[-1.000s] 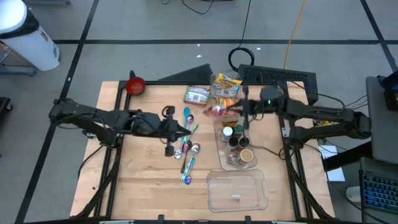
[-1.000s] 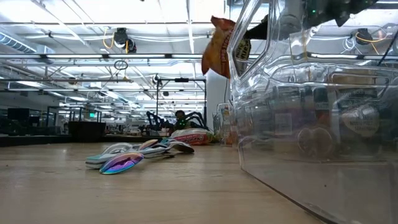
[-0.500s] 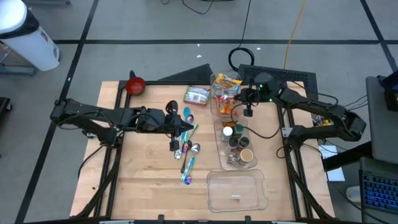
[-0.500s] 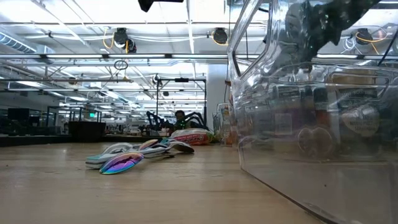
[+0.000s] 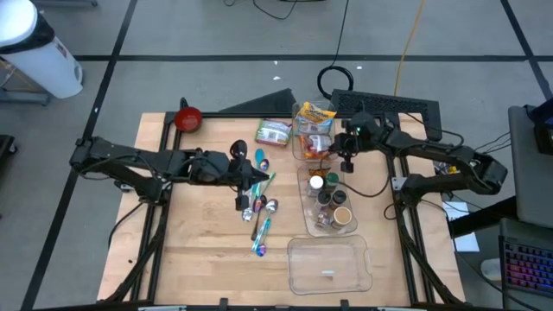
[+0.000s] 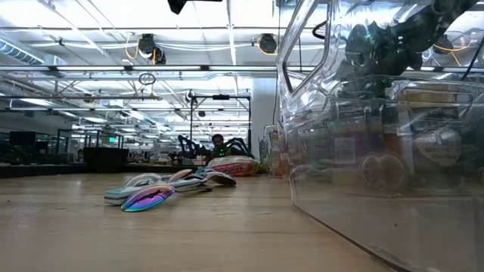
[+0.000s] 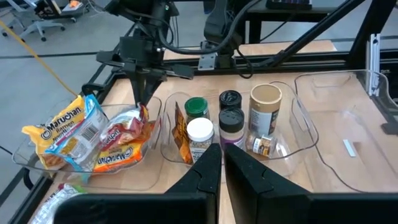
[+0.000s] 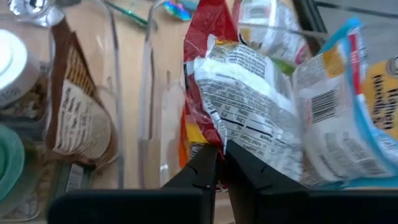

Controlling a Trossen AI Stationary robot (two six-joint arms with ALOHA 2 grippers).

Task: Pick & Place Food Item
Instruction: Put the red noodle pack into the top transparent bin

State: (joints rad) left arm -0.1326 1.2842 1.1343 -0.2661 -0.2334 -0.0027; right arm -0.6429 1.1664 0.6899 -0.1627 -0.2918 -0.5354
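A red snack packet (image 8: 214,74) lies in the clear bin (image 5: 298,154) at the table's far middle. It leans on a blue-and-yellow noodle packet (image 7: 65,134). My right gripper (image 8: 221,163) reaches down into this bin and is shut on the red packet (image 7: 127,124). Above the spoons (image 5: 259,207) near the table's middle, my left gripper (image 7: 222,165) hovers shut with nothing between its fingers. My right gripper pinches an edge of the red packet (image 8: 216,142) between its two fingertips. The fingers (image 7: 142,99) come from above, slanting down from the table's right side. The packet rests in the bin, tilted against the other packets.
A second clear bin (image 5: 304,186) with spice jars and a brown sachet stands just nearer than the packet bin. An empty clear bin (image 5: 328,263) sits at the near edge. A green packet (image 5: 274,132) and a red bowl (image 5: 188,118) lie at the far side.
My right gripper has carried the red packet from above the jar bin toward the table's far edge and down, tipping more steeply. The packet, hanging in the air before, now rests in the far bin among the other packets.
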